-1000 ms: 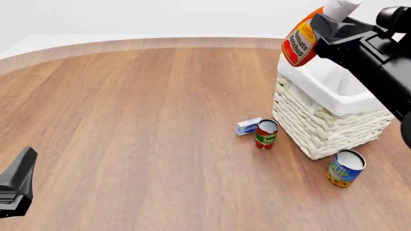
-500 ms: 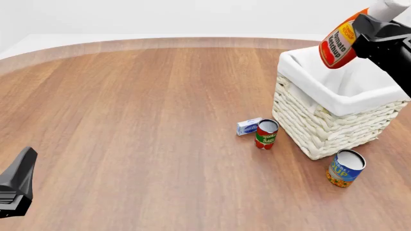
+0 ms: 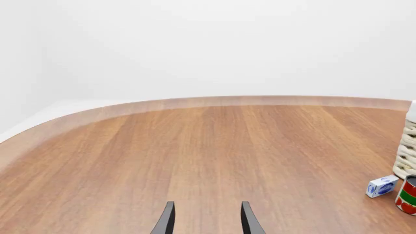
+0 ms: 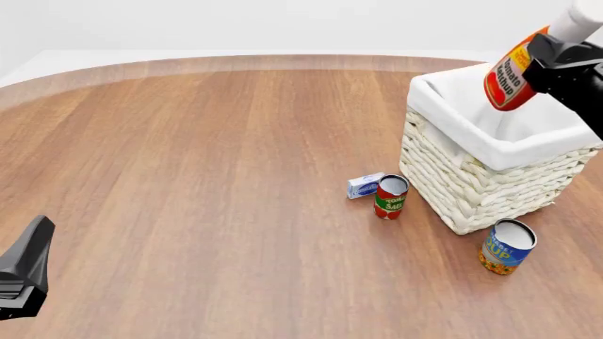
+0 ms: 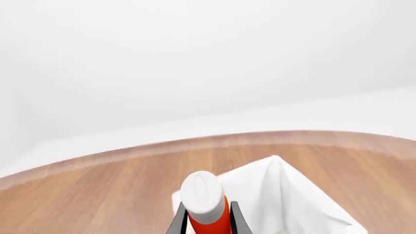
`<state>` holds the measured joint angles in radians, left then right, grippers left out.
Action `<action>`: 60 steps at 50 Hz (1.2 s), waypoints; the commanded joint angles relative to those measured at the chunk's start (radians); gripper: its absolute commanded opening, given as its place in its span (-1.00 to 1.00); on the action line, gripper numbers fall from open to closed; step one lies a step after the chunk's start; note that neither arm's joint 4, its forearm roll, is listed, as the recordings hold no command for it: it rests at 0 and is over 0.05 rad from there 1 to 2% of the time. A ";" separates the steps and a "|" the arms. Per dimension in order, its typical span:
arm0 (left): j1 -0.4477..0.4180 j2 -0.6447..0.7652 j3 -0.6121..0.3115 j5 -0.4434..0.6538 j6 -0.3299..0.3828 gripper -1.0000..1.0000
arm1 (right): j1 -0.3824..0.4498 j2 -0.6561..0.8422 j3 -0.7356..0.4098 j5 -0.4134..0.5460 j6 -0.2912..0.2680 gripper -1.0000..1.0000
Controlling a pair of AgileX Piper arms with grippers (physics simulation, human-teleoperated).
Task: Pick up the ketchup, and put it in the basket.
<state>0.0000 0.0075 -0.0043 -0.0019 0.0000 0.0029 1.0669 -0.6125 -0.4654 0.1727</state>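
Note:
The ketchup (image 4: 515, 76), a red bottle with a white cap and orange-yellow label, hangs tilted above the open basket (image 4: 481, 180) at the right of the table. My right gripper (image 4: 556, 56) is shut on the ketchup near its cap end. In the right wrist view the white cap and red neck of the ketchup (image 5: 202, 200) sit between the fingers (image 5: 235, 219), with the basket's white lining (image 5: 279, 195) below. My left gripper (image 3: 204, 219) is open and empty, low at the front left; its body shows in the front view (image 4: 24, 272).
A red-and-green tomato sauce can (image 4: 390, 197) and a small blue-and-white box (image 4: 363, 186) stand by the basket's left side. A blue-and-orange can (image 4: 507, 246) stands in front of the basket. The can (image 3: 408, 195) and box (image 3: 381, 185) also show in the left wrist view.
My right gripper has carried the ketchup to the right, from over the basket's far left corner to above the basket's inside. The left arm has not moved.

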 commanded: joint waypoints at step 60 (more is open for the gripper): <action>0.000 0.000 0.000 0.000 0.000 1.00 | -0.065 0.238 -0.056 0.015 -0.074 -1.00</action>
<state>0.0000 0.0075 -0.0043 -0.0019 0.0000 -0.0575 1.2743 -0.6620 -0.4407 0.0905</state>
